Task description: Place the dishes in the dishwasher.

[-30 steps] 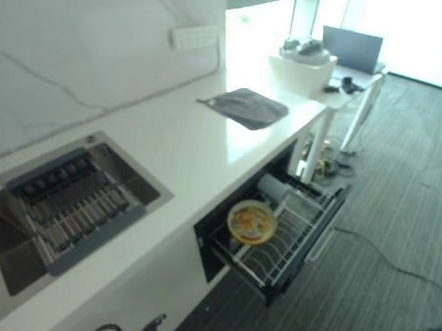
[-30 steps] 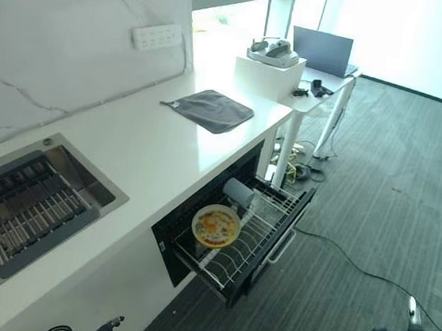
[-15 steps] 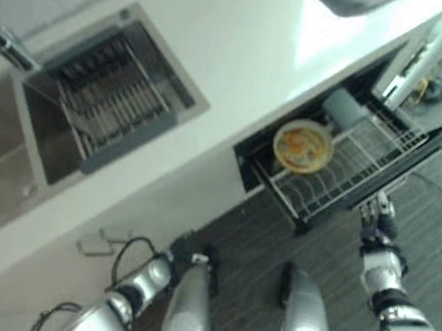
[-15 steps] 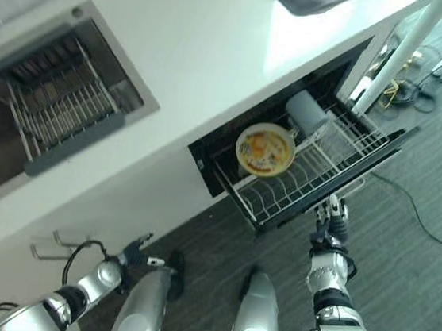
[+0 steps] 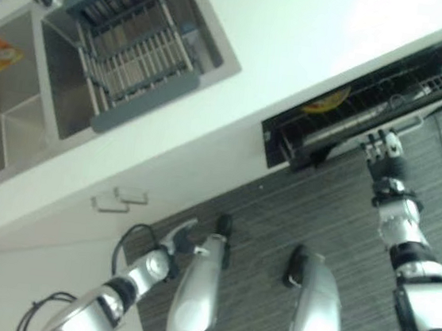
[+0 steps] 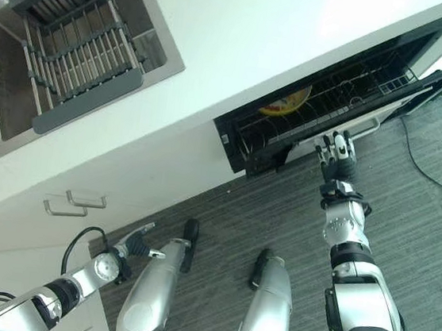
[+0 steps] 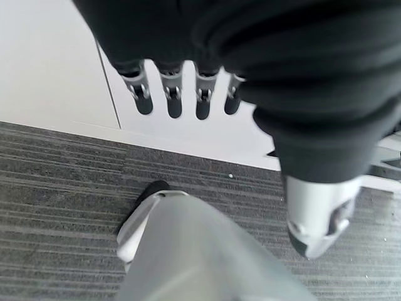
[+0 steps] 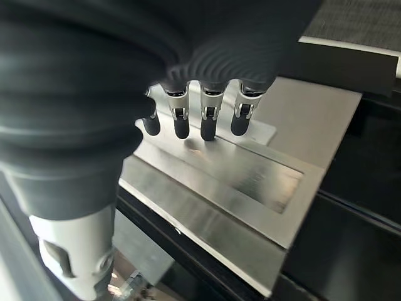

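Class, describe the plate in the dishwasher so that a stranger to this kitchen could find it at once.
Start at the white counter; under its front edge is the dishwasher drawer. In its dark wire rack stands the plate, yellow with an orange pattern, the only bright-coloured thing there.

I see a yellow-orange plate (image 6: 285, 107) in the black dishwasher (image 6: 244, 140), white countertop (image 6: 244, 32), grey striped carpet (image 6: 427, 245).
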Controlling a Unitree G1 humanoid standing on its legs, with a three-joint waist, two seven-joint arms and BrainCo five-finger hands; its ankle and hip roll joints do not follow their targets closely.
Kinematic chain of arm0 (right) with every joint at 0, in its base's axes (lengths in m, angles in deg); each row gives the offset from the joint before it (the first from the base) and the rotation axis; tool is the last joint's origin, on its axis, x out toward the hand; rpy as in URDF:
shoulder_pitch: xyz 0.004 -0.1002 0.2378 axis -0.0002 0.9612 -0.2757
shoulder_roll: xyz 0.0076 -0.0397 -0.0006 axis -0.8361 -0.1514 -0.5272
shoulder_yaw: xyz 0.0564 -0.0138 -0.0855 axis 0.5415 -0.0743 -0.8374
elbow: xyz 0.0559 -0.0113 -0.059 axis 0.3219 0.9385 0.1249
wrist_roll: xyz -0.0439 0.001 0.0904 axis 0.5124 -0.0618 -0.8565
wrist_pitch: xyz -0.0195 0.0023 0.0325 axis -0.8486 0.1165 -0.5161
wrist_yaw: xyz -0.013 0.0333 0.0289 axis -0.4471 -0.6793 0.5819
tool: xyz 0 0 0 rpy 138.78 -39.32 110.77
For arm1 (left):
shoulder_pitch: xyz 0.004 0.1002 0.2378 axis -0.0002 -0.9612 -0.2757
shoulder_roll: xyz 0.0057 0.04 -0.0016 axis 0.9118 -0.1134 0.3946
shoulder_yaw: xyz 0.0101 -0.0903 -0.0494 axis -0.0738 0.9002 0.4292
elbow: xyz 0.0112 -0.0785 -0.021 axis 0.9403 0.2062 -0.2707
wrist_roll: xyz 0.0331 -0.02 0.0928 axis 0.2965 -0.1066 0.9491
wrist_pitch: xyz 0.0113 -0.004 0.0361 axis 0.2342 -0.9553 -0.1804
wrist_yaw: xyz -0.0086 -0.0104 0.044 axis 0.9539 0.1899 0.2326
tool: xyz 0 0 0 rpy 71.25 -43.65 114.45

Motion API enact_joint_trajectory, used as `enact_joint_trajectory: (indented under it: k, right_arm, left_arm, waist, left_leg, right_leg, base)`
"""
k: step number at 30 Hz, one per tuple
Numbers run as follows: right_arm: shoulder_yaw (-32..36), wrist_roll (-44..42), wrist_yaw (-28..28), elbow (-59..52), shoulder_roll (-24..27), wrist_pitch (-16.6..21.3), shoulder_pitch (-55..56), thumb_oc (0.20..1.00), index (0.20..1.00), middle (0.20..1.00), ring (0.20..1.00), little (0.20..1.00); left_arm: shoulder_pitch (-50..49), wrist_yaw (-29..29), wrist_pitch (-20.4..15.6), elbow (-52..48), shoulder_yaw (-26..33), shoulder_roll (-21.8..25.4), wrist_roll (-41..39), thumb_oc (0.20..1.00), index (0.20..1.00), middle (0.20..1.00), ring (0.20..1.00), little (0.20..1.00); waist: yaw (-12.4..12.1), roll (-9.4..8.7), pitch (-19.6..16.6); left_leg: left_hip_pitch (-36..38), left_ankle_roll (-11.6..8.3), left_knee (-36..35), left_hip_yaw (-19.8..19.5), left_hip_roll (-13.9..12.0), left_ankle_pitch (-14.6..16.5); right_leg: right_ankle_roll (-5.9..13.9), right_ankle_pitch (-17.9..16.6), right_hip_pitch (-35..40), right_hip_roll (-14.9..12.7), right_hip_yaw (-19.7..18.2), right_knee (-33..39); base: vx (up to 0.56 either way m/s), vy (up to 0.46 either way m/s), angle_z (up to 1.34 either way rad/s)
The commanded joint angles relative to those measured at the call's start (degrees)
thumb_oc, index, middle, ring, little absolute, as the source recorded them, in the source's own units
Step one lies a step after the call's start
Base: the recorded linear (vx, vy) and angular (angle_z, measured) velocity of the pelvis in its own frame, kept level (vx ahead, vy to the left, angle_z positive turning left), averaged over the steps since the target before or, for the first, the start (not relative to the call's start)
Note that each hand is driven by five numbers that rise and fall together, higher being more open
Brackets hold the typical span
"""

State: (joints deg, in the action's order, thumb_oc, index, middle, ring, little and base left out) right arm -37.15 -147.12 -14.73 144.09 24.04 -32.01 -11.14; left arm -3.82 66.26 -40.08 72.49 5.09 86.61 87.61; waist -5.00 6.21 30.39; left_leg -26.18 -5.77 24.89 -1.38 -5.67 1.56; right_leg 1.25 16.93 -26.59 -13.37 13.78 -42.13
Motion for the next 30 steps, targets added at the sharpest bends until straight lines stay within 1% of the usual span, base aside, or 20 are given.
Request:
enact_joint_trajectory:
  k: [1,2,4,5,8,9,12,15,19,22,24,25,26,27,28,29,30]
  right_arm:
    - [-4.3,6.0,-0.1,-2.0,-1.0,-2.1,-6.8,1.000,1.000,1.000,1.000,1.000]
    - [-5.4,8.2,0.8,-1.1,0.4,-2.6,-8.2,1.000,1.000,1.000,1.000,1.000]
    - [-6.2,9.4,0.8,0.8,2.5,-3.2,-10.4,1.000,1.000,1.000,1.000,1.000]
    - [-6.2,9.5,0.8,1.1,2.9,-3.3,-10.8,1.000,1.000,1.000,1.000,1.000]
    - [-7.4,9.8,1.9,3.7,5.7,-4.1,-16.5,1.000,1.000,1.000,1.000,1.000]
    - [-8.2,10.3,2.6,4.5,6.5,-4.1,-18.9,1.000,1.000,1.000,1.000,1.000]
    - [-9.5,11.3,3.8,5.8,7.5,-3.9,-22.5,1.000,1.000,1.000,1.000,1.000]
    - [-10.7,12.6,5.0,7.2,8.2,-3.0,-25.1,1.000,1.000,1.000,1.000,1.000]
    - [-10.9,11.8,5.2,8.5,9.4,-2.2,-27.3,1.000,1.000,1.000,1.000,1.000]
    - [-10.1,9.8,6.0,8.3,9.0,-2.5,-27.1,1.000,1.000,1.000,1.000,1.000]
    - [-7.8,4.9,6.6,7.9,6.1,-2.6,-23.4,1.000,1.000,1.000,1.000,1.000]
    - [-6.2,5.3,7.1,7.3,3.2,-1.2,-19.5,1.000,1.000,1.000,1.000,1.000]
    - [-5.1,3.9,7.1,7.1,0.9,-0.1,-16.6,1.000,1.000,1.000,1.000,1.000]
    - [-3.8,4.4,5.2,5.9,-3.3,1.6,-11.3,1.000,1.000,1.000,1.000,1.000]
    - [-3.1,4.3,4.9,4.5,-5.7,2.4,-7.5,1.000,1.000,1.000,1.000,1.000]
    - [-2.7,5.7,4.7,2.6,-7.9,3.2,-3.7,1.000,1.000,1.000,1.000,1.000]
    - [-3.0,5.6,5.6,-0.4,-10.3,4.8,1.6,1.000,1.000,1.000,1.000,1.000]
  left_arm:
    - [-0.5,1.7,-1.3,-3.4,0.7,2.6,1.8,1.000,1.000,1.000,1.000,1.000]
    - [-0.5,2.2,-1.7,-5.3,0.4,3.2,1.9,1.000,1.000,1.000,1.000,1.000]
    - [-0.3,2.0,-1.1,-9.4,-0.2,4.7,2.1,1.000,1.000,1.000,1.000,1.000]
    - [-0.3,1.9,-0.8,-10.1,-0.3,5.1,2.1,1.000,1.000,1.000,1.000,1.000]
    - [0.0,1.2,-0.9,-14.8,-1.4,8.1,2.0,1.000,1.000,1.000,1.000,1.000]
    - [0.0,1.1,-1.2,-16.5,-1.8,9.3,1.9,1.000,1.000,1.000,1.000,1.000]
    - [-0.2,1.1,-1.1,-18.9,-2.6,11.1,2.3,1.000,1.000,1.000,1.000,1.000]
    - [-0.2,1.5,-1.3,-19.9,-3.1,12.2,2.5,1.000,1.000,1.000,1.000,1.000]
    - [-0.6,2.1,-1.6,-22.1,-3.7,14.2,3.3,1.000,1.000,1.000,1.000,1.000]
    - [-0.8,1.9,-0.6,-22.8,-3.3,15.7,2.9,1.000,1.000,1.000,1.000,1.000]
    - [-0.8,1.6,0.5,-21.2,-2.6,14.7,2.1,1.000,1.000,1.000,1.000,1.000]
    - [-0.9,1.4,1.6,-19.9,-1.8,13.4,1.5,1.000,1.000,1.000,1.000,1.000]
    - [-1.2,1.2,1.5,-18.0,-1.1,11.9,0.8,1.000,1.000,1.000,1.000,1.000]
    - [-1.7,0.6,0.9,-13.8,0.2,8.9,-2.1,1.000,1.000,1.000,1.000,1.000]
    - [-2.2,-0.7,0.6,-10.9,1.9,6.7,-5.8,1.000,1.000,1.000,1.000,1.000]
    - [-2.5,-2.0,1.0,-8.5,3.5,4.8,-9.1,1.000,1.000,1.000,1.000,1.000]
    - [-3.5,-5.2,0.4,-5.2,6.7,2.2,-12.3,1.000,1.000,1.000,1.000,1.000]
  waist:
    - [-2.5,-1.64,-0.6]
    - [-3.1,-1.62,-0.6]
    - [-4.3,-1.56,-0.6]
    - [-4.5,-1.57,-0.6]
    - [-6.8,-1.65,-0.6]
    - [-7.6,-1.78,-0.6]
    - [-8.9,-2.24,-0.6]
    - [-9.8,-2.52,-0.6]
    - [-10.8,-2.50,-0.6]
    - [-11.2,-2.75,-0.6]
    - [-10.7,-3.09,-0.6]
    - [-10.4,-3.38,-0.6]
    - [-10.0,-3.53,-0.6]
    - [-9.3,-3.63,-0.6]
    - [-8.5,-3.69,-0.6]
    - [-7.7,-3.81,-0.6]
    - [-6.4,-4.19,-0.7]
  left_leg:
    - [2.5,6.09,-3.3,3.2,4.2,-2.5]
    - [1.8,6.18,-3.4,2.8,4.4,-2.7]
    - [1.0,6.35,-3.9,1.9,4.8,-3.0]
    - [0.9,6.38,-4.0,1.7,4.9,-3.1]
    - [-0.5,6.59,-5.2,0.4,5.6,-3.8]
    - [-1.2,6.70,-5.7,0.2,5.8,-4.0]
    - [-2.9,6.79,-5.6,-0.4,6.1,-4.2]
    - [-4.0,7.03,-5.4,-0.7,6.3,-4.2]
    - [-4.5,7.35,-5.6,-1.1,6.7,-4.0]
    - [-4.0,7.52,-5.7,-0.9,6.6,-3.7]
    - [-2.0,7.50,-6.5,-0.6,6.2,-3.5]
    - [-0.4,7.56,-7.4,-0.2,5.9,-3.5]
    - [0.9,7.54,-8.2,0.2,5.7,-3.6]
    - [3.2,7.44,-9.2,0.6,5.1,-3.7]
    - [5.1,7.36,-9.7,1.0,4.8,-3.6]
    - [6.8,7.35,-10.2,1.4,4.4,-3.5]
    - [8.9,7.07,-10.9,2.0,3.8,-3.6]
  right_leg:
    - [-1.42,-3.6,4.6,3.7,0.8,0.8]
    - [-1.43,-3.8,4.1,3.8,0.9,1.0]
    - [-1.29,-4.0,3.7,3.9,1.4,1.2]
    - [-1.25,-4.0,3.7,3.9,1.5,1.3]
    - [-0.88,-4.4,2.9,3.9,2.8,1.8]
    - [-0.85,-4.4,2.3,4.0,3.2,1.9]
    - [-0.72,-4.6,1.1,4.0,4.0,1.4]
    - [-0.56,-4.8,0.6,3.8,4.8,1.0]
    - [-0.12,-5.0,0.6,3.4,5.5,1.1]
    - [0.35,-5.0,1.3,3.1,5.9,1.4]
    - [0.81,-5.3,2.8,3.1,5.7,2.2]
    - [1.00,-5.6,4.2,3.2,5.5,3.6]
    - [1.07,-5.9,5.3,3.3,5.3,4.6]
    - [1.08,-6.4,7.3,3.5,5.0,6.2]
    - [1.00,-6.6,8.9,3.6,4.7,7.0]
    - [0.93,-6.8,10.2,3.6,4.4,7.9]
    - [0.83,-7.3,12.2,4.0,3.7,9.6]
  base:
    - [0.01,0.080,0.19]
    - [0.02,0.074,0.19]
    - [0.05,0.055,0.12]
    - [0.07,0.039,0.10]
    - [0.04,0.028,0.20]
    - [0.02,0.031,0.23]
    - [0.03,0.026,0.21]
    - [0.04,0.022,0.10]
    - [0.02,0.024,0.20]
    - [-0.03,0.013,0.08]
    - [-0.04,-0.013,0.01]
    - [-0.05,-0.032,0.02]
    - [-0.06,-0.022,-0.03]
    - [-0.06,0.003,-0.09]
    - [-0.03,0.013,-0.17]
    - [-0.01,0.013,-0.17]
    - [0.02,0.015,-0.08]
